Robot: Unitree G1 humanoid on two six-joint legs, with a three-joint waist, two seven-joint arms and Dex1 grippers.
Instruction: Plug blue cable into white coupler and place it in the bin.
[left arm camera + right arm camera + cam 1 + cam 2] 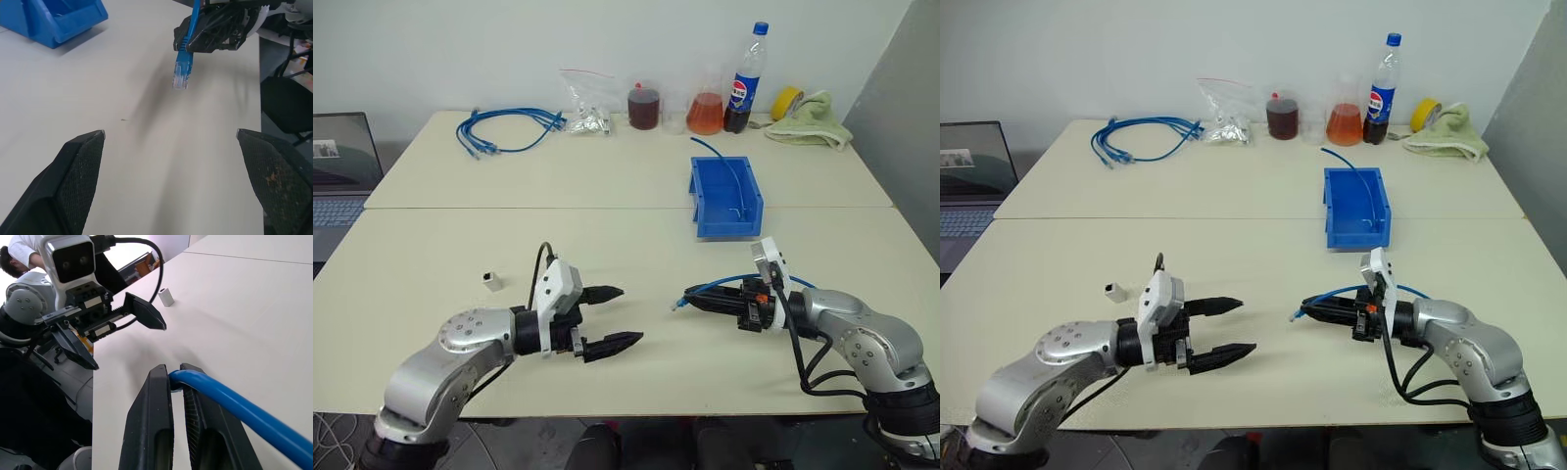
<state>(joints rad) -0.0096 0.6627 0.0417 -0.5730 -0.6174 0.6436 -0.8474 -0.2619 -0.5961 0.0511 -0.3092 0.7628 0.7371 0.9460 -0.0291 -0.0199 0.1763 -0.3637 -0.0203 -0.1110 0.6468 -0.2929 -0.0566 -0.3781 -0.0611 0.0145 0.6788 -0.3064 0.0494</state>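
Observation:
My right gripper (691, 298) is shut on the blue cable (729, 281) just behind its clear plug (180, 74). The plug pokes out toward my left gripper, a little above the table. The cable arcs back over the right wrist. My left gripper (614, 317) faces the plug with its jaws wide open and nothing between them. The white coupler (491, 281) lies alone on the table, to the left of and behind the left wrist, and it also appears in the right wrist view (166, 296). The blue bin (728, 226) stands beyond the right gripper, with another thin blue cable lying in it.
Along the far edge lie a bundle of looped blue cables (505, 128), a clear bag of connectors (586, 111), two cups of coloured liquid (644, 106), a cola bottle (745, 80), a yellow tape roll (787, 100) and a green cloth (814, 123). A laptop (339, 168) sits far left.

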